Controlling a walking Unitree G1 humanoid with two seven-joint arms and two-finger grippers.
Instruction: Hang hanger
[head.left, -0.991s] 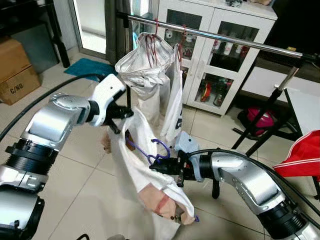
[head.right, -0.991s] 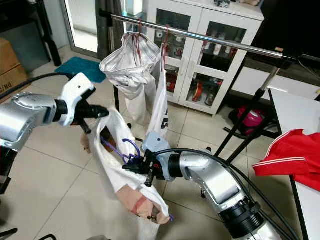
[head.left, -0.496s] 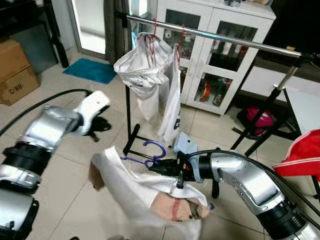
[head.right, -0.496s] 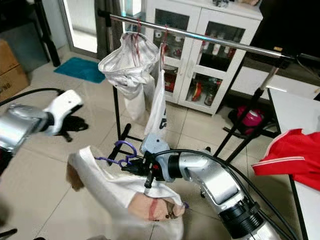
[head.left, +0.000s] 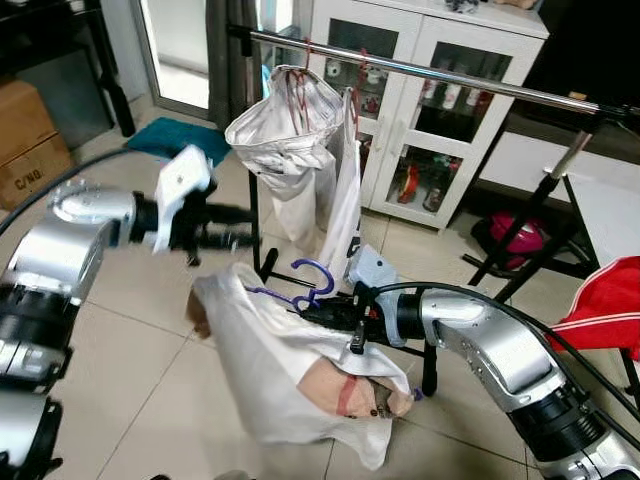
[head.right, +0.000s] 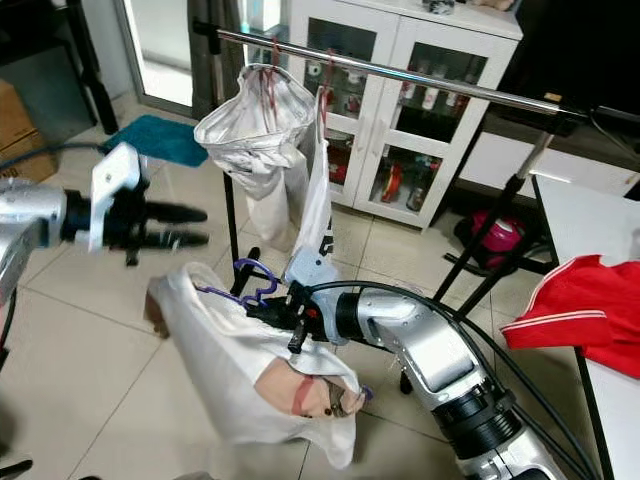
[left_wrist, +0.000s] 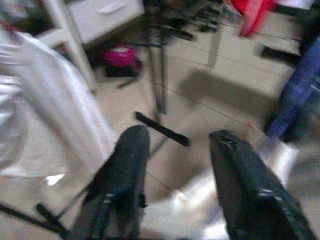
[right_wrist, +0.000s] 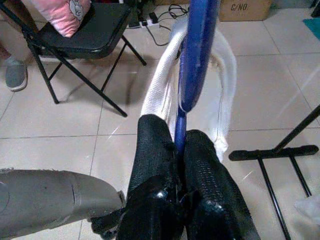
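Your right gripper (head.left: 312, 313) pinched the purple hanger (head.left: 305, 285) low before the rail (head.left: 420, 72), its white garment (head.left: 270, 370) sagging above the tiled floor (head.left: 130, 330). Your left gripper (head.left: 240, 227) hovered beside it, fingers (left_wrist: 127, 165) spread apart and holding nothing.

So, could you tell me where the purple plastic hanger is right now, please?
The purple plastic hanger sits low at centre, pinched in the right gripper, carrying the white garment below the metal rail.
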